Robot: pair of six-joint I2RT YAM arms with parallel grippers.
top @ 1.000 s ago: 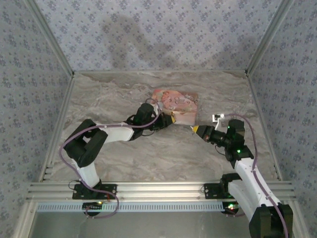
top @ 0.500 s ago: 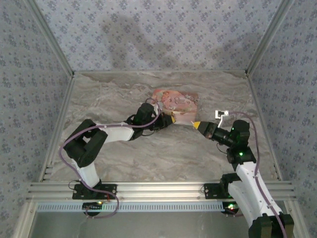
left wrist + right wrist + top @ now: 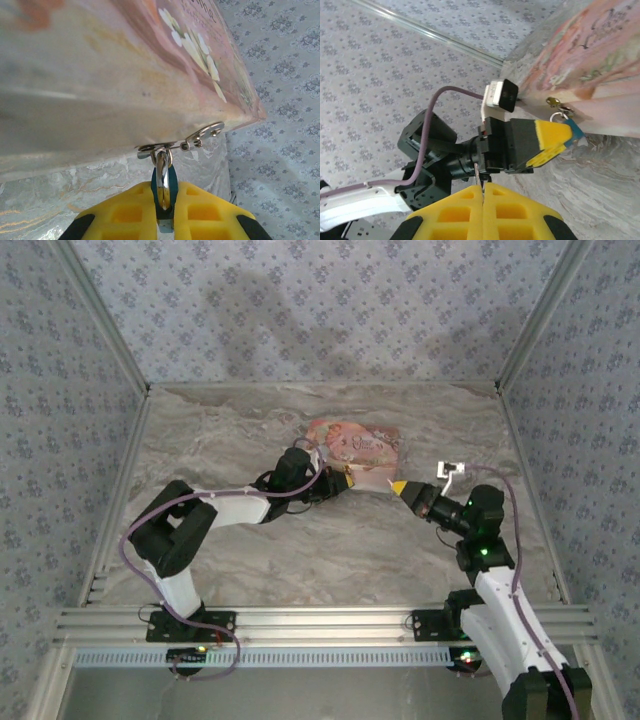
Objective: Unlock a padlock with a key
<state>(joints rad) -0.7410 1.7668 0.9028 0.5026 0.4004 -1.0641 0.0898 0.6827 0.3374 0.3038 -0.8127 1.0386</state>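
the right gripper (image 3: 482, 189) is clenched on a thin metal key (image 3: 477, 176), near the left gripper (image 3: 165, 204), which grasps the blue padlock (image 3: 162, 175) hanging from the clasp (image 3: 200, 137) of a pink box (image 3: 125, 75) on the marbled table (image 3: 250, 550).

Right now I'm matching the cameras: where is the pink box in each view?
Top external: pink box mid-table, beyond both arms.
Left wrist: pink box upper left, above the left fingers.
Right wrist: pink box upper right.
Shared landmark: the yellow left fingers at its hasp.
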